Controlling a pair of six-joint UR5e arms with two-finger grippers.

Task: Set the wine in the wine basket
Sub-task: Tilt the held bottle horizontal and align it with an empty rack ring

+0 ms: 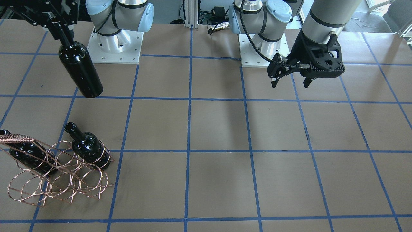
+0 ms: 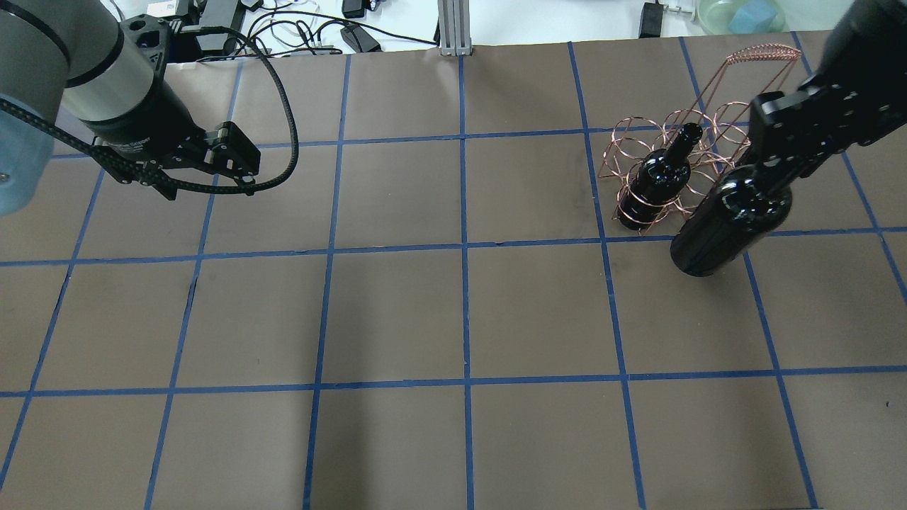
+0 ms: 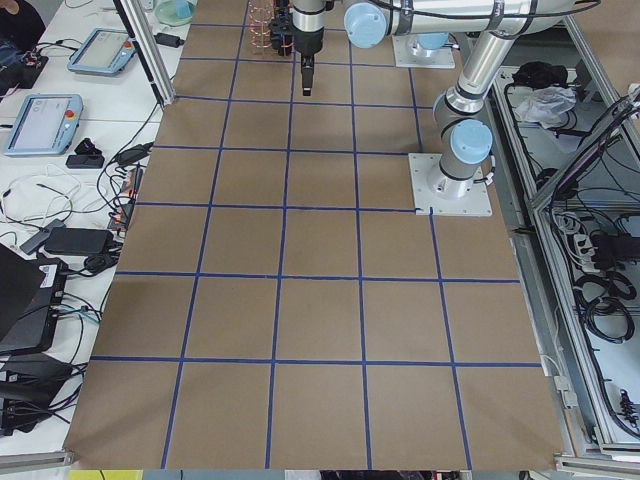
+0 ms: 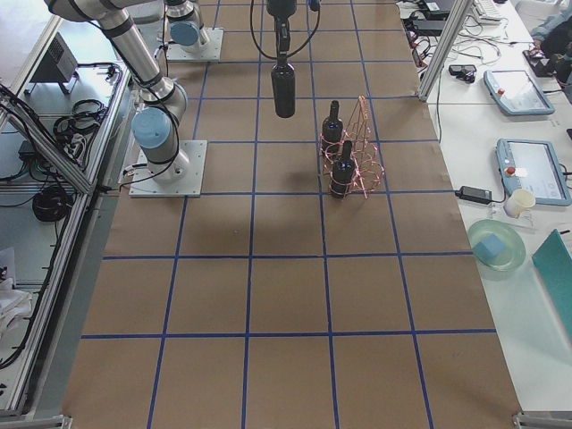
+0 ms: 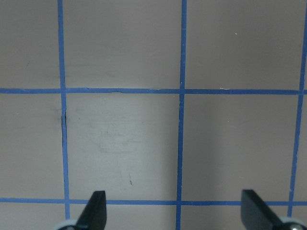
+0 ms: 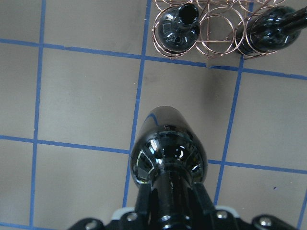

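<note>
My right gripper (image 6: 168, 213) is shut on the neck of a glossy near-black wine bottle (image 6: 168, 148) that hangs upright above the table (image 2: 730, 219), (image 1: 80, 72). The copper wire wine basket (image 1: 58, 180) stands just beyond it, toward the table's far right (image 2: 708, 120). Two like bottles stand in the basket's outer rings (image 6: 178, 28), (image 6: 268, 31); the rings between them hold nothing. The held bottle is beside the basket, not over it. My left gripper (image 1: 291, 83) is open and empty above bare table, and its fingertips (image 5: 96, 211) stand wide apart.
The table (image 2: 460, 319) is brown paper with a blue tape grid. The two arm bases (image 1: 116, 45), (image 1: 257, 48) sit at the robot's edge. Cables and boxes (image 2: 319, 28) lie past the far edge.
</note>
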